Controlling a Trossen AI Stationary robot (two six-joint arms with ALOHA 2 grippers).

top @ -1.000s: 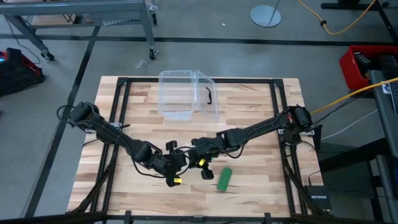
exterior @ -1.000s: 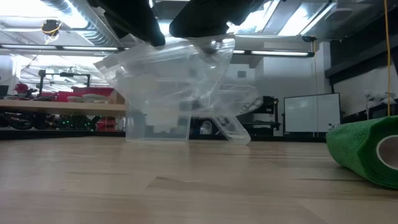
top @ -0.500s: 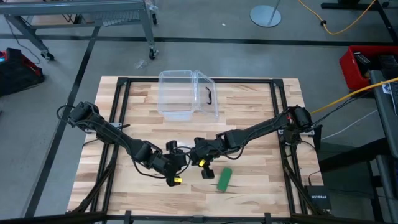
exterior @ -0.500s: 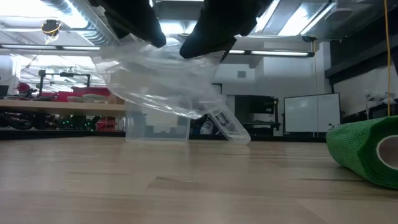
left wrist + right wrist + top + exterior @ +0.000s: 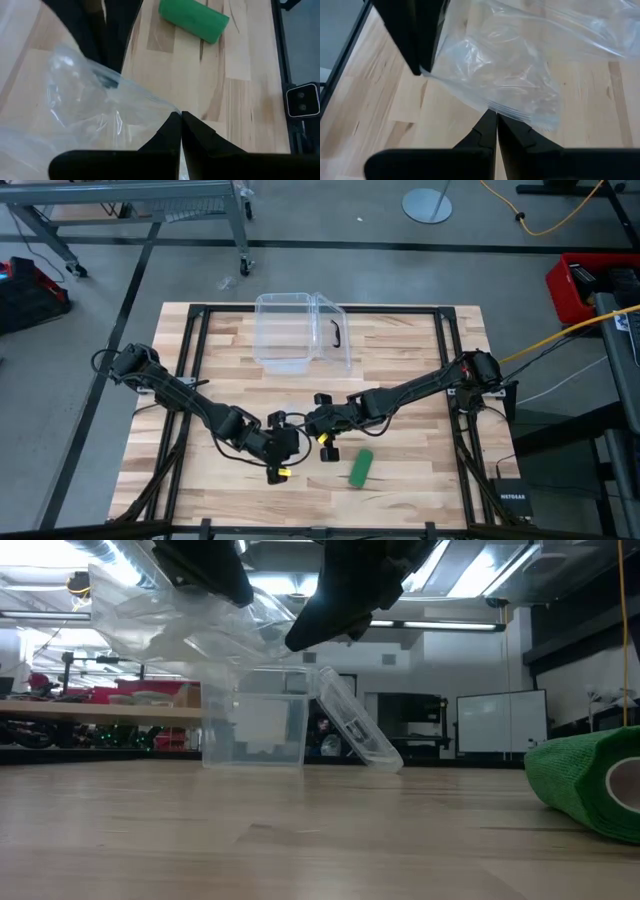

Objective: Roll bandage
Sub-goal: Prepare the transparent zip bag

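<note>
Green bandage [image 5: 361, 467] lies clear of both grippers.

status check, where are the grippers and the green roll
Left gripper and right gripper both shut on crinkly clear plastic wrapper, held aloft. Rolled green cloth bandage lies untouched on table.

Bright, even overhead light with soft shadows; ceiling lights [image 5: 100, 580] glare, and the low view's near foreground blurs.
</note>
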